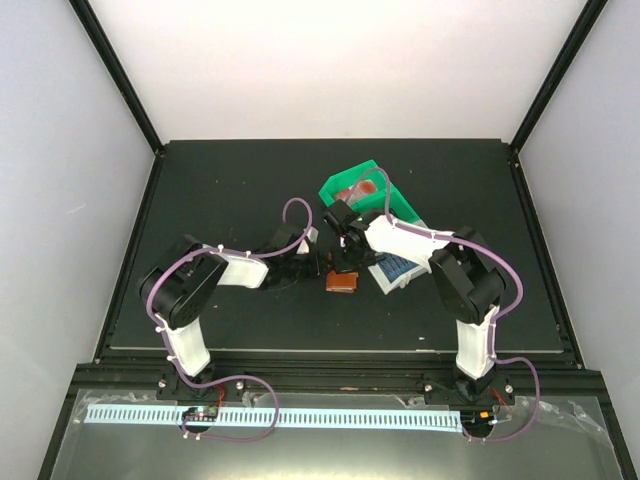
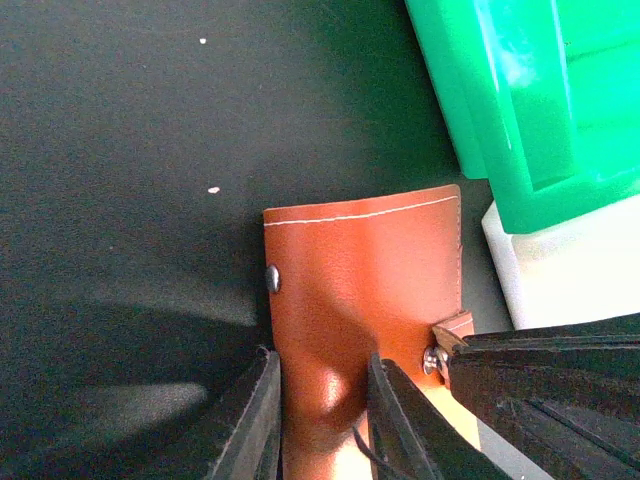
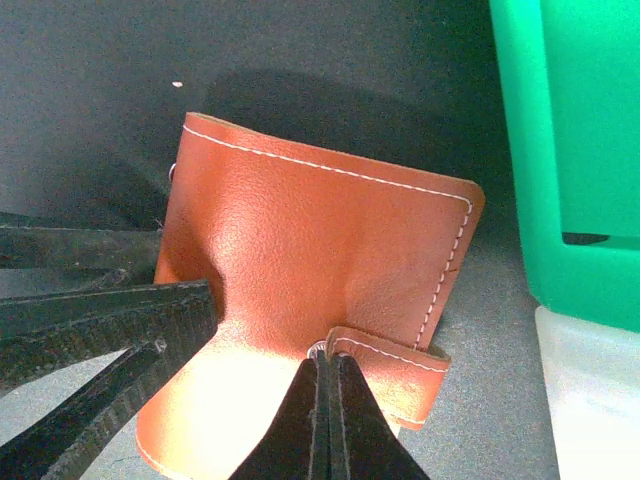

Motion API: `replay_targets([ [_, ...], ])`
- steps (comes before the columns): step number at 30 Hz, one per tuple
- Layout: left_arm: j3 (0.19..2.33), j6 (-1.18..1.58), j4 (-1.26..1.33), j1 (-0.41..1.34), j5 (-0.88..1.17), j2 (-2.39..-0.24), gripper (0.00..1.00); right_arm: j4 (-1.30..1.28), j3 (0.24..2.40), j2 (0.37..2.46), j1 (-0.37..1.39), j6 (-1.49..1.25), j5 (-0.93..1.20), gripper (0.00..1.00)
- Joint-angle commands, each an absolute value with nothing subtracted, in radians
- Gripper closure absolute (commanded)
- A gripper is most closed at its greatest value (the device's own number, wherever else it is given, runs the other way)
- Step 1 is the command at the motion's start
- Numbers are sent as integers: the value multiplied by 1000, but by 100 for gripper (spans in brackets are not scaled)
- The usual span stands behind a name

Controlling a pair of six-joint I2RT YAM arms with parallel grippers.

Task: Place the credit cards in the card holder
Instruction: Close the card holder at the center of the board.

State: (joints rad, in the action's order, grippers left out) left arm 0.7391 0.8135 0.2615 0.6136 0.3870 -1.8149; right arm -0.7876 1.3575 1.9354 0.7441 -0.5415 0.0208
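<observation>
Although both arms meet at the card holder [image 1: 341, 284], just below the middle of the top view, no card shows in it or in either claw, so I judge the task barely begun: the work in hand looks like getting the holder open. All loading is left to do.

The holder lies on the dark table [image 1: 230, 190], its brown leather filling the lower middle of both wrist views. The left gripper [image 2: 322, 362] is clamped on it from the bottom edge of the left wrist view, 1 finger on each side of a fold of leather that fills the gap between them. The right gripper [image 3: 325, 368] has its 2 fingers pressed together, tips at the strap [image 3: 395, 365] beside the snap, in the lower middle of the right wrist view. Whether a sliver of strap is pinched there I cannot tell.

The holder's mouth is hidden in every view, so its inside cannot be checked.

A green bin [image 1: 335, 185] sits above centre in the top view, with 1 red card [image 1: 368, 187] in it. Touching its lower right side, a white bin [image 1: 383, 283] holds what look like blue cards [image 1: 395, 268], partly covered by the right arm; their count is unreadable.
</observation>
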Motion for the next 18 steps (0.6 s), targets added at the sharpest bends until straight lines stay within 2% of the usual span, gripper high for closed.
replay_targets([
  [1,665,826,41,644,457,-1932,75,-764,1369,1987,771,-531,103,99],
  [18,654,832,77,644,487,-1947,75,-843,1462,2068,793,-551,76,99],
])
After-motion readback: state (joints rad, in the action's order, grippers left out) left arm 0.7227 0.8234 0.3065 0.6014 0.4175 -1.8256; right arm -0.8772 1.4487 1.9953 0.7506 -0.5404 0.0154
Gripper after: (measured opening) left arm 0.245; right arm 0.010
